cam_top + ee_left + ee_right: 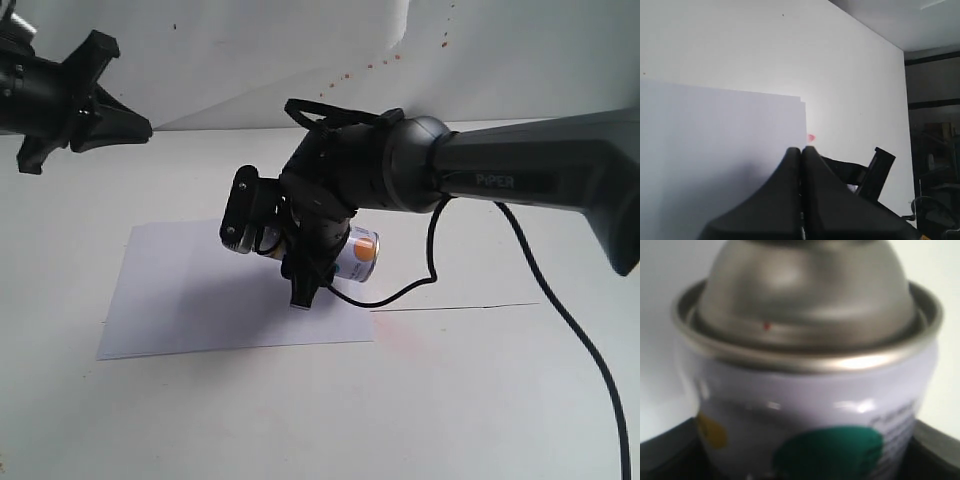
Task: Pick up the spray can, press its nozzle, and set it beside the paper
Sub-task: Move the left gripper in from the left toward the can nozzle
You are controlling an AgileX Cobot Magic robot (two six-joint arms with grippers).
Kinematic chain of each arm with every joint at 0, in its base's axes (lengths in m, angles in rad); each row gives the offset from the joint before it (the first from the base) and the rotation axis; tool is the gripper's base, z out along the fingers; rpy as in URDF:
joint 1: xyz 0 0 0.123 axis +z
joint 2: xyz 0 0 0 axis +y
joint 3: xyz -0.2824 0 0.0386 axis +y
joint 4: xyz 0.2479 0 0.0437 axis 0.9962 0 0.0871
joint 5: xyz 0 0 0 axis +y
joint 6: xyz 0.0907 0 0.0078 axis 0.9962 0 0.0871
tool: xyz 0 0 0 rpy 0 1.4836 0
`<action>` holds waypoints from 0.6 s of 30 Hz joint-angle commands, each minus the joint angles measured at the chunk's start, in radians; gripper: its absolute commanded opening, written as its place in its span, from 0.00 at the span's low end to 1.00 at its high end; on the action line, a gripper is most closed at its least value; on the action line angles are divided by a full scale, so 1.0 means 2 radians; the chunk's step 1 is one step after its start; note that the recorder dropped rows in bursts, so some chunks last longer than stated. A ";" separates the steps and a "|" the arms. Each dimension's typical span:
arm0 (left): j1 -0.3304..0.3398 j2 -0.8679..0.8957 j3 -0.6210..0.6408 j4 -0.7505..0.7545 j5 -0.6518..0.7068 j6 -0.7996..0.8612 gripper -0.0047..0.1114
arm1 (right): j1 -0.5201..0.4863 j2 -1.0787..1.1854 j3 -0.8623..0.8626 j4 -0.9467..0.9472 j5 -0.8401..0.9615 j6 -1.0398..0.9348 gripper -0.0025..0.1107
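Edges and room: the paper (200, 300) lies flat on the white table (480, 400), with all four edges traceable in the exterior view. Its right edge runs just beneath the right gripper (325, 272). Open table surface extends in front of the sheet and to its right, crossed by a black cable (560, 310) trailing from the right arm. A faint pink stain (400, 335) sits just off the sheet's near right corner. The left gripper (801, 152) hangs well apart at the far left, above the table. Its fingers are pressed together and hold nothing.

Position relative to jaws: the spray can (358, 256) sits between the right gripper's jaws, which are clamped on its body from both sides. In the right wrist view, dark jaw surfaces flank the lower can, and the silver shoulder stands free of them. The can is over the paper's right edge. Whether it touches the sheet cannot be determined.

Orientation: the can's long axis leans off vertical. The wrist hides much of it in the exterior view, so which way the nozzle end points there cannot be confirmed.
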 commanded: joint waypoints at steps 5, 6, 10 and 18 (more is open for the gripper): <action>0.001 0.078 -0.047 -0.020 0.095 0.059 0.04 | 0.001 0.007 -0.005 -0.020 -0.011 0.000 0.02; 0.001 0.086 -0.053 -0.023 0.109 0.061 0.04 | 0.001 0.009 -0.005 -0.023 -0.011 0.000 0.02; 0.001 0.121 -0.079 -0.024 0.160 0.064 0.04 | 0.001 0.017 -0.005 -0.038 -0.012 0.000 0.02; 0.001 0.135 -0.086 -0.027 0.178 0.086 0.04 | 0.001 0.020 -0.005 -0.059 -0.037 0.000 0.02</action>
